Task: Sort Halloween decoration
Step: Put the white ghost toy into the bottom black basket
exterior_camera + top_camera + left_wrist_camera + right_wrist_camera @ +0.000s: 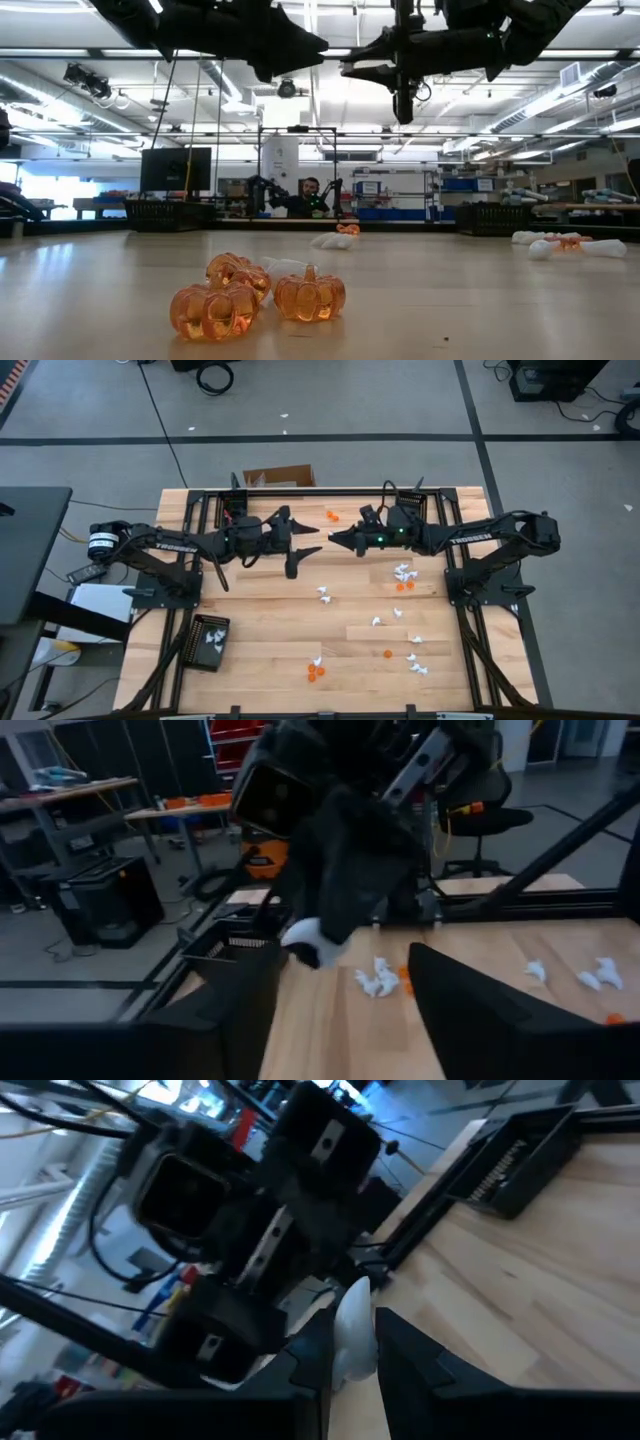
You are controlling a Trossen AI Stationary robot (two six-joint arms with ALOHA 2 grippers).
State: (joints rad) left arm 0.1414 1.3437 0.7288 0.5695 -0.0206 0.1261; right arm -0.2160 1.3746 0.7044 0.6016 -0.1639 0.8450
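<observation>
Translucent orange pumpkin trinkets (258, 295) glow amber. Small white ghost trinkets (403, 572) dot the pale striped wooden surface (270, 620). The rectangular plastic tray (204, 642) is black.

We are in a robotics lab or workshop. The wooden counter (300, 625) sits inside a black metal frame (210, 510) on a grey concrete floor (90, 420) marked with dark tape lines, with loose cables (213, 375) lying about. Across the counter we see a large open hall: ceiling strip lights (560, 100), exposed ducts, a dark monitor (176, 168), shelves and benches loaded with equipment, and a person (310, 197) seated at a far workstation. We also see black equipment cases (100, 900), work tables and an office chair (480, 820).
</observation>
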